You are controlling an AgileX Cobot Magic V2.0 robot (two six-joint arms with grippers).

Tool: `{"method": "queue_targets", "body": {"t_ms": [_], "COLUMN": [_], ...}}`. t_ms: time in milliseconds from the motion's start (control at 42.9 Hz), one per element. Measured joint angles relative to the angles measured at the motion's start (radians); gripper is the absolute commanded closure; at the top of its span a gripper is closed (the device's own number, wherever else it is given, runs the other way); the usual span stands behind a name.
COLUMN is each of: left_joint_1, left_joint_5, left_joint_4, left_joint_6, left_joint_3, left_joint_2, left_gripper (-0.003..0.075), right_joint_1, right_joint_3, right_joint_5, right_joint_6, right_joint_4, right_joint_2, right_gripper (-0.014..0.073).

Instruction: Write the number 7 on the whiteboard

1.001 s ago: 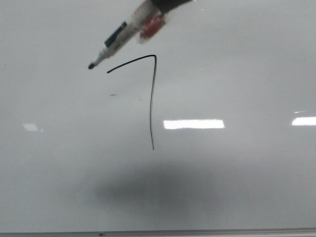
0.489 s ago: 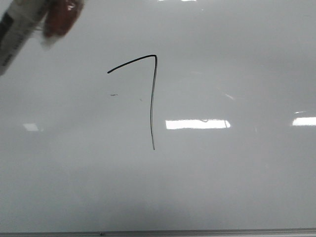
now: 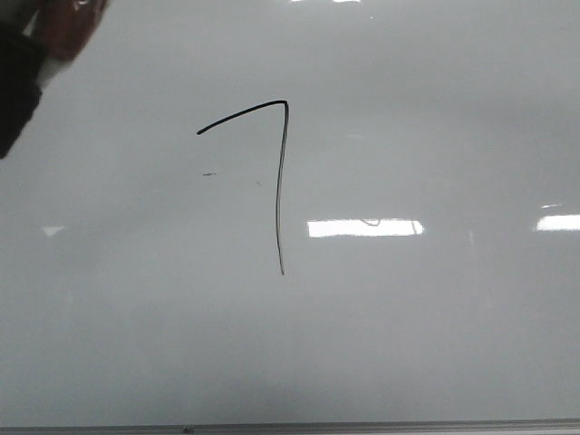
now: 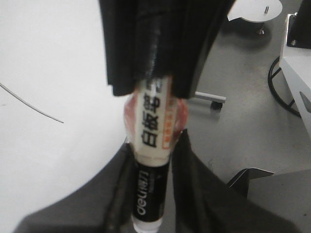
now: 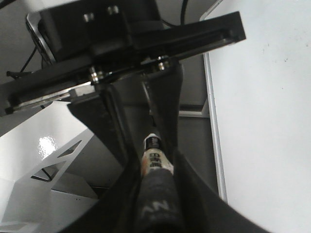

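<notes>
- Number 7 [image 3: 279, 172]: thin black line, slanted curved top stroke meeting a long near-vertical downstroke, at the centre-left of the glossy whiteboard [image 3: 435, 344].
- Left gripper [image 4: 151, 189] clamps a marker [image 4: 153, 145].
- Right gripper [image 5: 153, 160] also closed around the same marker [image 5: 154, 155].

A white marker [image 4: 151, 160] with a black band is pointing down, reddish tape [image 4: 181, 114] wrapping its barrel. Beside it grey floor [image 4: 243, 131] is showing, with a caster wheel [image 4: 216, 104] just beyond. The same marker, seen from the other wrist, is appearing blurred, a white bracket [image 5: 48, 170] lying beside it.
</notes>
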Motion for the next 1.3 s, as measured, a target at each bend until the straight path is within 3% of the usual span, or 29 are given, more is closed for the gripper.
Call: {"method": "queue_targets", "body": {"t_ms": [70,140,210,326,419,699,908,1094,1304], "left_joint_1": [0.000,-0.001,-0.001,-0.001,0.004,0.137,0.447,0.763,0.981], "left_joint_5": [0.000,0.002,0.003,0.003,0.003,0.042,0.043,0.031,-0.039], "left_joint_4": [0.004,0.004,0.004,0.004,0.004,0.057,0.127,0.166,0.179], "left_joint_6": [0.003,0.003,0.003,0.003,-0.018,-0.242,-0.351,-0.360,-0.364], "left_joint_3": [0.000,0.000,0.000,0.000,0.000,-0.005,-0.005,-0.005,-0.003], "left_joint_2": [0.000,0.000,0.000,0.000,0.004,0.090,0.148,0.153,0.224], "left_gripper": [0.0690,0.0729,0.0741,0.0741,0.0741,0.0741,0.0741,0.0741,0.0741], "right_joint_1": [0.000,0.000,0.000,0.000,0.000,-0.023,-0.162,-0.349,-0.539], "right_joint_3": [0.000,0.000,0.000,0.000,0.000,0.000,0.042,0.236,0.503], "right_joint_5": [0.004,0.006,0.008,0.006,-0.001,-0.057,-0.041,-0.084,-0.172], "right_joint_6": [0.000,0.000,-0.002,0.003,0.027,0.111,0.364,0.605,0.696], "right_joint_4": [0.000,0.000,0.000,0.000,0.002,-0.037,-0.189,-0.305,-0.321], "right_joint_2": [0.000,0.000,0.000,0.000,0.000,-0.033,-0.176,-0.381,-0.647], "right_gripper": [0.0643,0.0578,0.0431,0.0090,-0.0073,0.0081,0.0240,0.0384,0.0593]}}
